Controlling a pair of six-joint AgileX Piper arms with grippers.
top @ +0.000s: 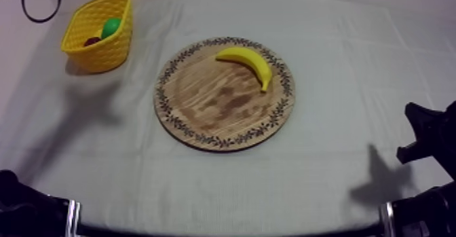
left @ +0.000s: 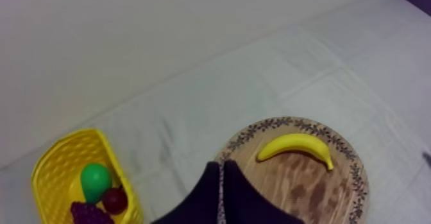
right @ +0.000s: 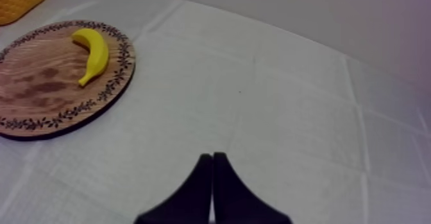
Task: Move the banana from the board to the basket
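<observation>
Scene: a worktop under a grey-white cloth, with both arms still at their own sides and nothing lifted yet.
Banana: the banana (top: 248, 62) lies flat on the wooden board (top: 210, 111), close to the patterned rim. It is ahead of the left gripper (left: 221, 165), beyond its tips.
Basket: the yellow basket (top: 95, 53) stands well apart from the board, off to the left gripper's other side. It already holds a pear (left: 95, 180), a small red fruit (left: 115, 199) and grapes (left: 88, 212).
Left gripper: fingers pressed together in a narrow wedge, holding nothing.
Right gripper: the right gripper (right: 212, 156) is likewise closed and empty, with the board off to its left.
Step in hand: by the look of it, the reach toward the banana is under way.
Doing it well: spread the fingers before coming down, then straddle the banana across its thick middle, square to the curve.
Risk: a grip near either tapered end would likely let the smooth toy swivel or slip.
</observation>
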